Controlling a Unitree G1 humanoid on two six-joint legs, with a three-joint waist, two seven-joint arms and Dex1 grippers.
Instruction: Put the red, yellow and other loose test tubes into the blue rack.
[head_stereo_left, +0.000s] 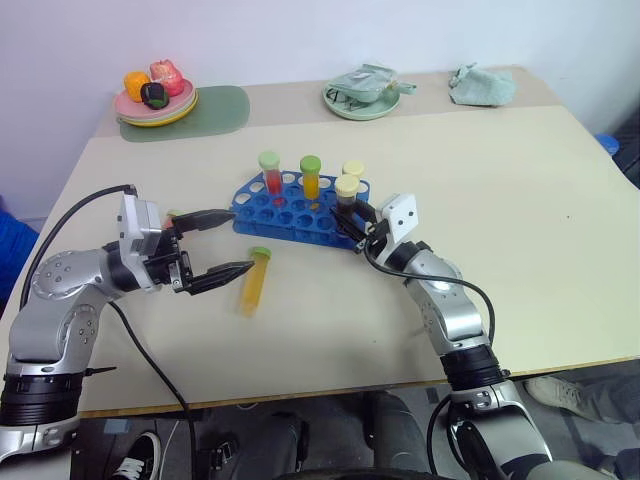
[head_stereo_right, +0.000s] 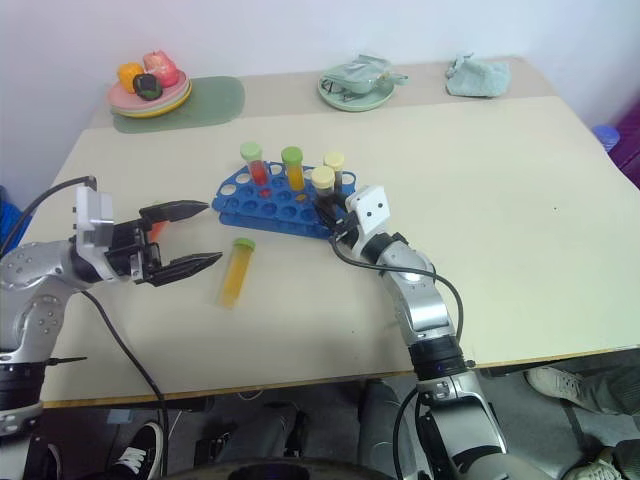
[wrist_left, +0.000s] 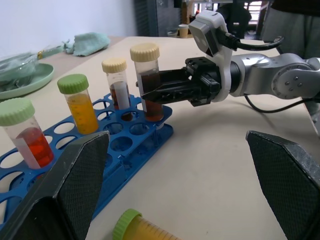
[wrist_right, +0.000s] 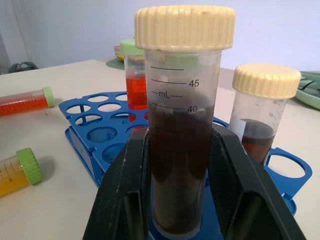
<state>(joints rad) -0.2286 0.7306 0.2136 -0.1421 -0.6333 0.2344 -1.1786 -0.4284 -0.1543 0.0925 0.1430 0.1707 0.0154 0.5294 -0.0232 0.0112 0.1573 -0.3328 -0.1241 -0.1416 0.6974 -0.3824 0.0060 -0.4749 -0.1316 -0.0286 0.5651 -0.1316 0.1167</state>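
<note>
- Four capped plastic test tubes are upright in or over the blue perforated plastic rack (head_stereo_left: 290, 212) near the middle of the beige table (head_stereo_left: 520, 250).
- At the rack's left part stands a green-capped tube of red liquid (head_stereo_left: 270, 172); beside it stands a green-capped tube of orange-yellow liquid (head_stereo_left: 311, 176).
- At the rack's right end are two cream-capped tubes of dark brown liquid: the rear one (head_stereo_left: 353, 172) stands free, and the front one (head_stereo_left: 346, 190) is held up, not yet fully down in a hole, at the rack's near right corner.
- Right gripper (wrist_left: 150, 95): its two black fingers are clamped on the front cream-capped brown tube, one on each side of the barrel below the cap.
- Left gripper (head_stereo_left: 225, 243): its black fingers are spread wide with nothing between them; it hovers above the table, to the left of the rack.
- One green-capped tube of yellow liquid (head_stereo_left: 254, 280) lies on its side on the table, just in front of the rack and near the left gripper's lower fingertip.
- One more green-capped tube of orange-red liquid (wrist_right: 25, 102) lies on the table beyond the rack's left end.
- Along the far edge sit a plate of toy fruit (head_stereo_left: 155, 103) on a green mat (head_stereo_left: 220, 110), a pale green dish (head_stereo_left: 362, 100) and a crumpled green cloth (head_stereo_left: 482, 84).
</note>
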